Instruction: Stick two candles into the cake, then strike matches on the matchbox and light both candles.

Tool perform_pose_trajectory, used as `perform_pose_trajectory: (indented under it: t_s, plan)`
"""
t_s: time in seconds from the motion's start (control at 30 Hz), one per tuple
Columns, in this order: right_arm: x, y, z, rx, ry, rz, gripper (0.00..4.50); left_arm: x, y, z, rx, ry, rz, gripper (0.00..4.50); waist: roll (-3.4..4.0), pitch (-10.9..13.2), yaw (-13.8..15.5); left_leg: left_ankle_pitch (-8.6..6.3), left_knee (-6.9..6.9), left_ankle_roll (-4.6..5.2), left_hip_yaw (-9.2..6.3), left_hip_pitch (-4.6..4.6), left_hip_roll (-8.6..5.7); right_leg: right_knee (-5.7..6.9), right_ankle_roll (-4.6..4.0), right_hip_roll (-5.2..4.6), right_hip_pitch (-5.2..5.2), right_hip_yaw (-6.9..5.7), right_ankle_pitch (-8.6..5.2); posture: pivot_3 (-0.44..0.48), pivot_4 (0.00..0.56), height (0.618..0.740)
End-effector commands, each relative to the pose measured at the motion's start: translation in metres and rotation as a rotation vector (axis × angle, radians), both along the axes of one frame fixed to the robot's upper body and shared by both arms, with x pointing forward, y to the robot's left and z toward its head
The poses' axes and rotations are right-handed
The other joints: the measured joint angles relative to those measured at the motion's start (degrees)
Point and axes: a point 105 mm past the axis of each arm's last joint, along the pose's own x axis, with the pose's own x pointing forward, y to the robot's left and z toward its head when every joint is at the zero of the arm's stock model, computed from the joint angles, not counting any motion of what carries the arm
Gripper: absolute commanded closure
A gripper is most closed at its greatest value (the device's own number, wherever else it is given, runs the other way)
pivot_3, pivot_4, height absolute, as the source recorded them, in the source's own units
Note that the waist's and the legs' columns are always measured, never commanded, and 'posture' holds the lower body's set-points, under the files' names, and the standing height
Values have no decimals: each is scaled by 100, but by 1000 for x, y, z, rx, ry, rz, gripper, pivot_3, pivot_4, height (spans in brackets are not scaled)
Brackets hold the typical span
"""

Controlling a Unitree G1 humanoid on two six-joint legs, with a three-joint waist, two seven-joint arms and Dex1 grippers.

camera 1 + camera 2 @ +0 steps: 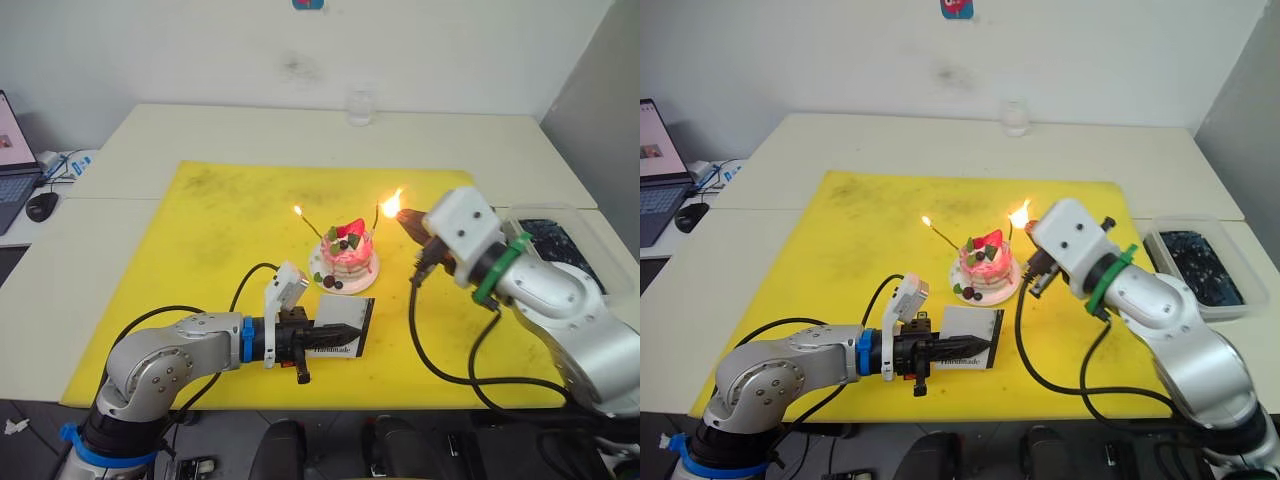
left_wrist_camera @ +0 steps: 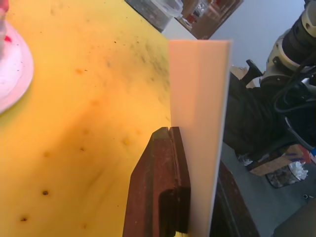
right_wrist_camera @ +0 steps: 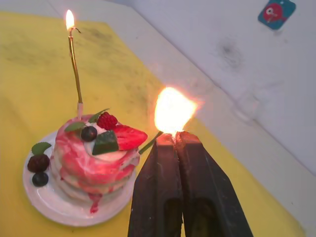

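1. A laptop (image 1: 12, 170) and a dark mouse (image 1: 42, 206) sit at the far left edge, on a lower surface beside the pale table (image 1: 200, 135).
2. A yellow mat (image 1: 190, 270) covers the middle of the table.
3. The left gripper (image 1: 335, 336) lies low over the mat's near edge, fingers clamped on the matchbox (image 1: 345, 325). The box stands on edge just in front of the cake's plate; its black print reads "Handmade" in the head views, and the wrist view shows only a plain pale face.
4. The cake (image 1: 347, 252), pink with a strawberry on top, rests on a white plate (image 1: 322, 262) at the mat's centre.
5. The left candle (image 3: 75, 66) leans out to the left from the cake, its tip burning.
6. The right candle (image 3: 149, 142) leans out from the cake's right side, beside a large flame (image 3: 172, 109).
7. The right gripper (image 3: 174, 139) is pinched closed, with the flame right at its fingertips; whatever thin thing it holds is hidden.
8. A clear glass (image 1: 360, 107) stands at the table's far edge.
9. A clear tray (image 1: 1193, 262) with dark contents sits at the far right.
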Motion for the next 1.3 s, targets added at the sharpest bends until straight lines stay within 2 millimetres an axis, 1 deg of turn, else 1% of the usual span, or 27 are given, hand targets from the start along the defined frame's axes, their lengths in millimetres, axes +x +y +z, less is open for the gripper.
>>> perform_pose_trajectory:
  t_s: [0.03,0.27,0.7,0.83,1.3]
  plan:
    - [10,1,12,-11,-87,-14,4466,-1,-4,9,-21,-35,-13,4500,0,0,5,0,0,0,1,-4,-1,-2,0,2,-1,1,0,0,150,740]
    - [15,-1,9,-30,-110,-4,4466,-3,-3,6,-22,-32,-6,4500,0,0,1,-1,1,1,0,-15,1,-5,6,1,-6,-1,-3,0,150,740]
    - [13,1,1,-46,-105,32,4466,-4,-5,3,-26,-29,-12,4500,0,0,1,0,5,0,1,-7,2,4,5,0,-4,1,-2,0,150,740]
    - [15,1,3,-45,-118,16,4466,-4,-5,3,-26,-30,-17,4500,0,0,0,0,4,0,-1,-7,3,5,5,0,-4,-1,-2,0,150,740]
    - [16,4,5,-40,-129,23,4466,-5,-4,-1,-22,-27,-22,4500,0,0,1,0,5,0,0,-7,2,5,5,0,-4,1,-2,0,150,740]
